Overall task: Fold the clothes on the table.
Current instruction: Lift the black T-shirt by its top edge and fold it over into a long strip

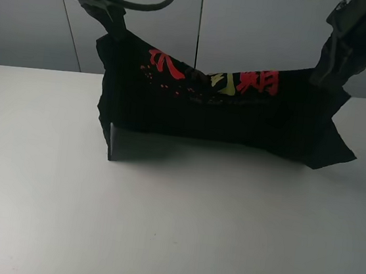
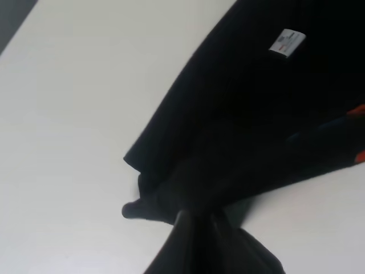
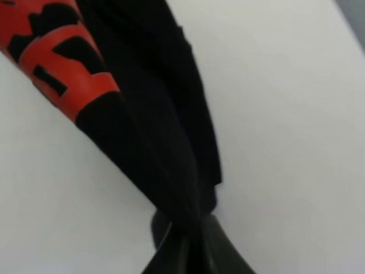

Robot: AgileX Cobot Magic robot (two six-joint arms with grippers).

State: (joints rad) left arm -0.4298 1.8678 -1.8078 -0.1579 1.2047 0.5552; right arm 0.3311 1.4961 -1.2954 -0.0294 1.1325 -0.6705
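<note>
The black T-shirt (image 1: 218, 114) with its red and yellow print hangs between my two grippers above the white table (image 1: 159, 227); its lower edge hangs clear of the tabletop. My left gripper (image 1: 114, 28) is shut on the shirt's upper left corner. My right gripper (image 1: 324, 72) is shut on its upper right corner. In the left wrist view the gripper (image 2: 197, 220) pinches bunched black cloth (image 2: 239, 131) that carries a small white label. In the right wrist view the gripper (image 3: 191, 231) pinches the cloth (image 3: 142, 137) beside the red print. The fingertips are hidden in the fabric.
A grey panelled wall (image 1: 261, 27) stands behind the table. Black cables (image 1: 152, 1) loop from the left arm at the top. The shirt's right sleeve (image 1: 333, 151) sticks out over the table at the right.
</note>
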